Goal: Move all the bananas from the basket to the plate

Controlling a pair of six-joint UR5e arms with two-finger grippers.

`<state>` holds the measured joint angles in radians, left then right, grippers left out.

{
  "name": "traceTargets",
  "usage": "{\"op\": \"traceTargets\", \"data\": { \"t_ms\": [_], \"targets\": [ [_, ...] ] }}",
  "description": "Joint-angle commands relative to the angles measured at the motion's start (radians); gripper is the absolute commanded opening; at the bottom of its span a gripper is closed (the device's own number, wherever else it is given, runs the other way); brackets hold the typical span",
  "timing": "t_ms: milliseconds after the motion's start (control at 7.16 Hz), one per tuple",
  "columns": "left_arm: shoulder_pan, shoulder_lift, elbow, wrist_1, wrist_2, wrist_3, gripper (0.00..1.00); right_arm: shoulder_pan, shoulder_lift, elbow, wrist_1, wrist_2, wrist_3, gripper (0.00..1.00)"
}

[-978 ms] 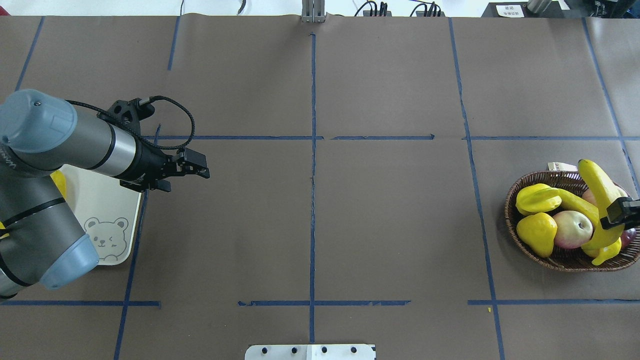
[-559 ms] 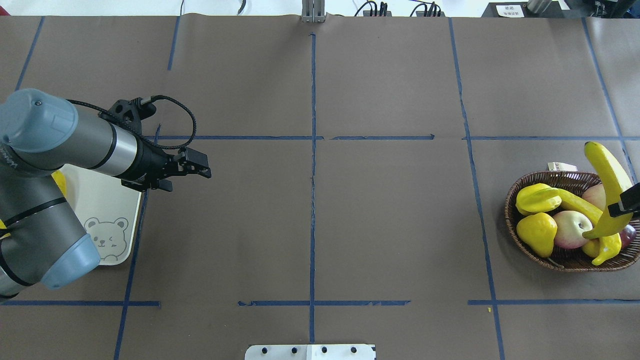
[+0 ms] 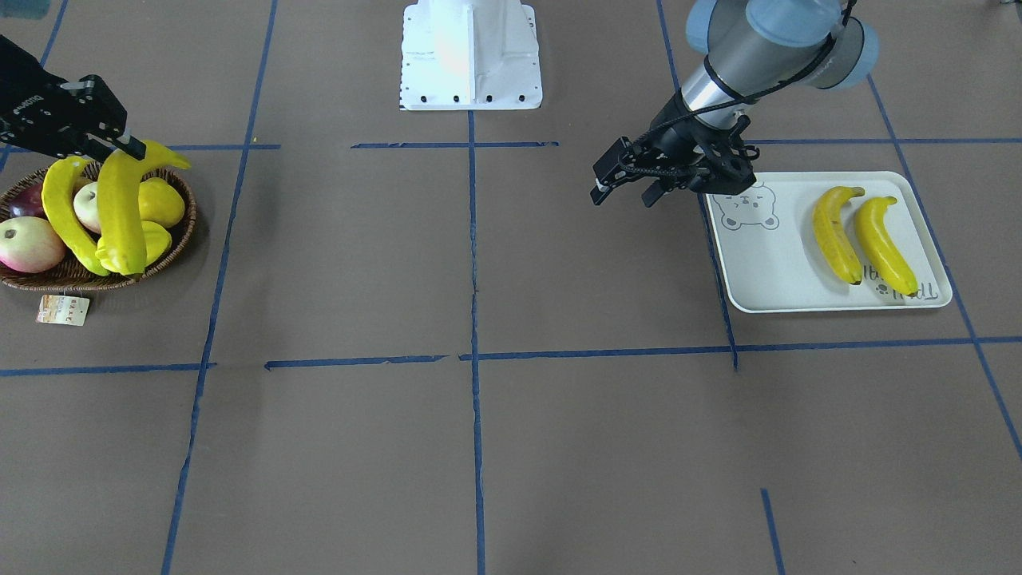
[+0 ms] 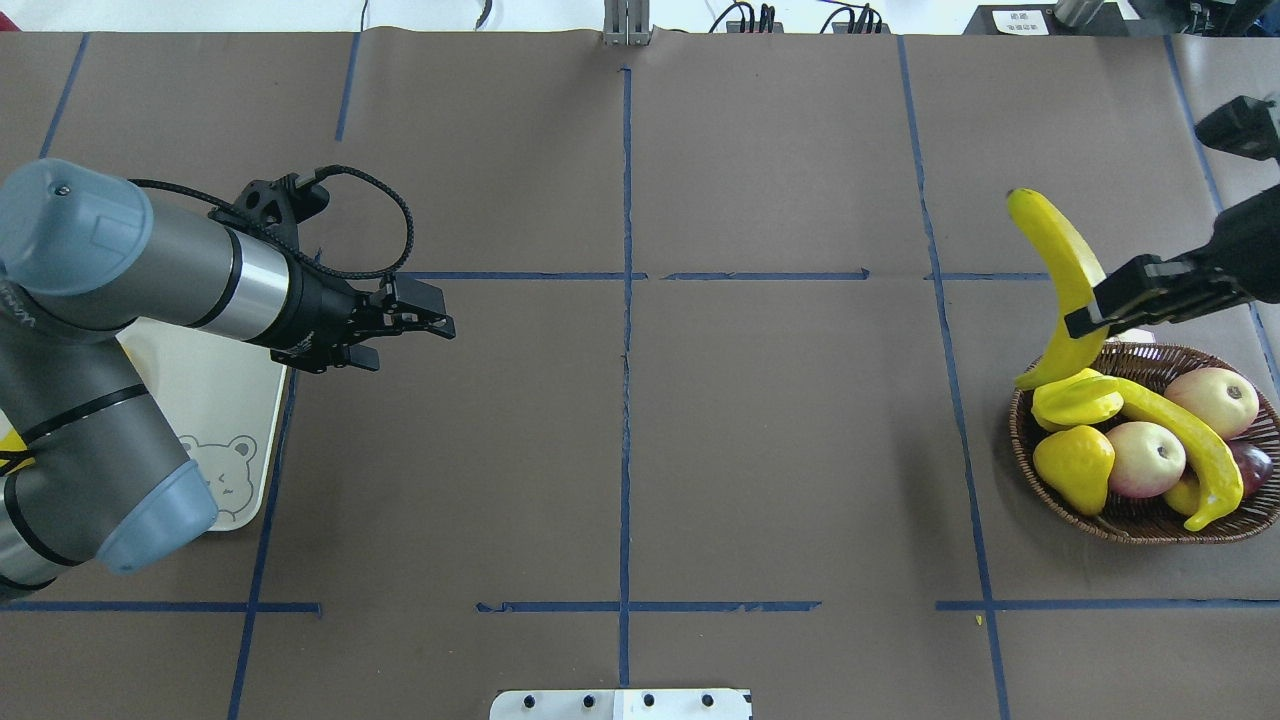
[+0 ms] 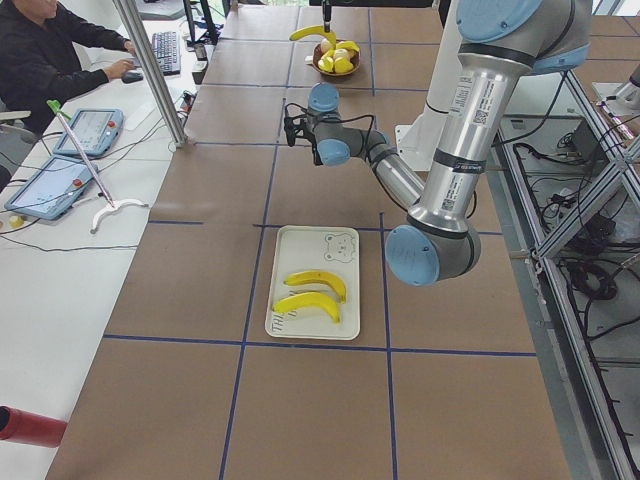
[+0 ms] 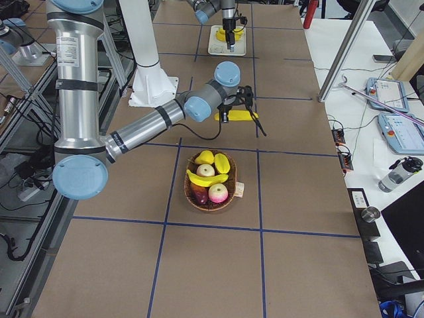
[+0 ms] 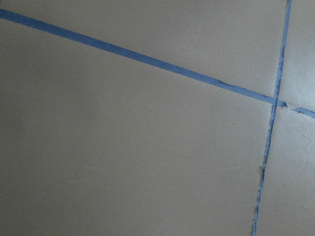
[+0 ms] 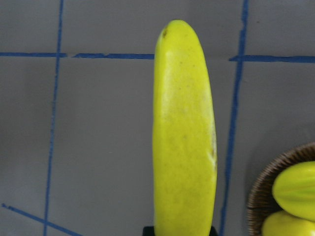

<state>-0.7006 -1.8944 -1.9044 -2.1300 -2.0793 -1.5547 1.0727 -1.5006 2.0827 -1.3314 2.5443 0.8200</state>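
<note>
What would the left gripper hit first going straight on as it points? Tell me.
Probably the bare table: the left gripper points toward the table's middle, and its wrist view shows only that brown surface and blue tape. No object lies in that line; how steeply it tilts down is unclear.

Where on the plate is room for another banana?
The plate is bare from the bear print to the nearer banana, on the side facing the basket. Its outer half is crowded: that banana and a second banana lie side by side.
</note>
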Motion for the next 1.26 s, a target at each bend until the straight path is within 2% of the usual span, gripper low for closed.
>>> {"op": "traceTargets", "data": {
  "t_ms": [0, 280, 699, 839, 1118],
  "targets": [
    [0.001, -0.038, 0.011, -0.172, 0.002, -0.155, 0.99, -0.155, 0.24, -0.024, 0.011, -0.063, 0.28, 0.0],
    [0.001, -0.078, 0.013, -0.241, 0.036, -0.247, 0.99, -0.322, 0.351, -0.026, 0.011, -0.242, 0.417, 0.0],
    [0.003, -0.143, 0.013, -0.241, 0.042, -0.341, 0.99, -0.405, 0.407, -0.015, 0.012, -0.291, 0.43, 0.0],
    [0.006, -0.155, 0.015, -0.241, 0.057, -0.352, 0.99, -0.48, 0.443, -0.015, 0.012, -0.393, 0.456, 0.0],
    [0.006, -0.173, 0.031, -0.241, 0.058, -0.354, 0.99, -0.529, 0.45, -0.003, 0.014, -0.436, 0.479, 0.0]
  ]
}}
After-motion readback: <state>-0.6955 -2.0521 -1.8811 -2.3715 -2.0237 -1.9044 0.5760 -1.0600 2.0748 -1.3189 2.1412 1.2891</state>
